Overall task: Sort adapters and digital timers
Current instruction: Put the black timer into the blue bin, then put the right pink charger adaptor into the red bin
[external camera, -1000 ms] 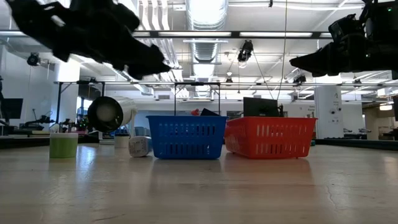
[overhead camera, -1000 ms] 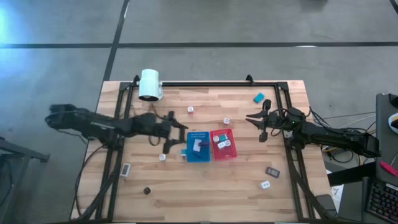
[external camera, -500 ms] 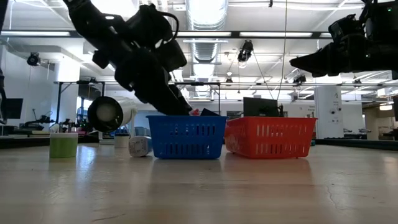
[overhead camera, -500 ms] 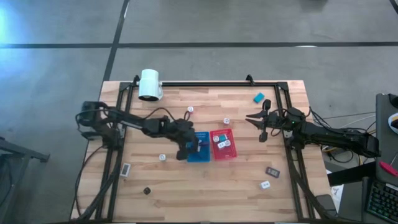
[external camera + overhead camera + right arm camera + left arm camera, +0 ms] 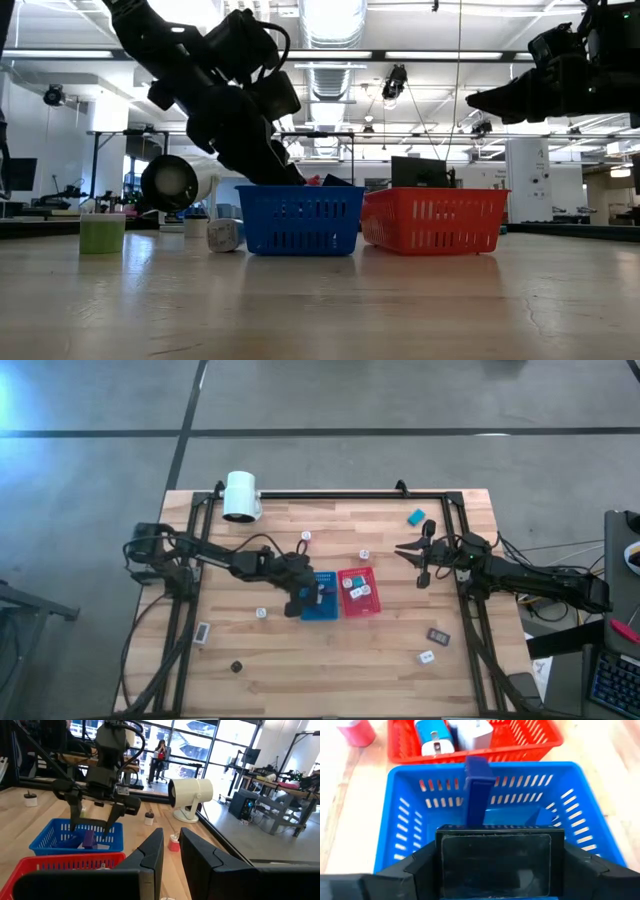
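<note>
We read the table from its left edge to its right. Near the left edge, toward the front, a small white flat rectangular timer (image 5: 203, 631) lies loose, with a tiny dark piece (image 5: 237, 666) nearer the front edge and a small white cube-shaped adapter (image 5: 261, 613) just inward of them. A large white cylinder (image 5: 241, 496) stands at the back left corner; it is no part of the sort.

The left gripper (image 5: 303, 598) hangs over the blue slotted plastic basket (image 5: 405, 795) at the table's centre. In the left wrist view its fingers are clamped on a dark grey flat timer with a glassy screen face (image 5: 497, 864), held above the basket's near wall. A dark blue flat timer (image 5: 477, 787) already stands upright inside.

Touching it on the right, the red slotted plastic basket (image 5: 345, 609) holds a few adapters, one blue (image 5: 435, 735) and one white (image 5: 472, 731).

Two more white adapters (image 5: 307, 536) (image 5: 364, 554) sit loose toward the back edge.

The right gripper (image 5: 419, 557) waits near the right edge, above the table; its fingers stand a little apart, holding nothing.

Toward the right side, a teal flat timer (image 5: 416, 516) lies near the back right corner, and a dark flat timer (image 5: 438, 634) and a small white piece (image 5: 427, 656) lie toward the front right.

We judge the sort about half done: one timer about to be dropped, and many pieces loose.
</note>
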`<state>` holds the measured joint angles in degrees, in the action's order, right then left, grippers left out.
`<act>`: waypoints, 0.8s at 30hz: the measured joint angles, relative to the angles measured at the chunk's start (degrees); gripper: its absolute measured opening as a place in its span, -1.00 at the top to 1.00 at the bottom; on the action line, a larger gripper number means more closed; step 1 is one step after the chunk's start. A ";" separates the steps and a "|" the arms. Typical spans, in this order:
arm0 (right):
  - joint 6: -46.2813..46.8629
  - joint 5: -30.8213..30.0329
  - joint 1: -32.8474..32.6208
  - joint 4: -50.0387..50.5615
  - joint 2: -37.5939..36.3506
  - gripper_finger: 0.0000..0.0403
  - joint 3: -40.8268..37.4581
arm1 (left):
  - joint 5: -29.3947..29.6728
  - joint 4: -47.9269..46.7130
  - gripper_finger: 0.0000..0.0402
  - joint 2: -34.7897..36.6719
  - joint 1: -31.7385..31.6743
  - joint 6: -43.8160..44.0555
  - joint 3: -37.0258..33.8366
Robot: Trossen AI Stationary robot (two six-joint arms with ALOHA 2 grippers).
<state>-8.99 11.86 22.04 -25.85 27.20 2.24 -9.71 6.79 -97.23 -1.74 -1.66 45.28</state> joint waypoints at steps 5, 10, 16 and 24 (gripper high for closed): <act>0.00 0.00 0.00 0.00 0.00 0.72 0.00 | 0.73 -0.46 -0.42 0.00 0.02 0.20 -0.03; 0.00 0.00 0.00 0.02 0.00 0.72 0.00 | 0.70 -0.42 -0.49 0.00 0.04 0.29 -0.20; 0.01 0.02 0.00 0.02 0.00 0.72 0.00 | 0.68 -0.44 -0.66 -0.07 0.09 0.44 -0.42; 0.01 0.04 0.00 0.03 0.00 0.72 0.00 | 0.62 -0.44 -0.66 0.00 0.09 -1.16 -0.40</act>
<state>-8.98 11.90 22.04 -25.81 27.20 2.24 -9.09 6.35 -97.23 -1.65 -2.82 44.87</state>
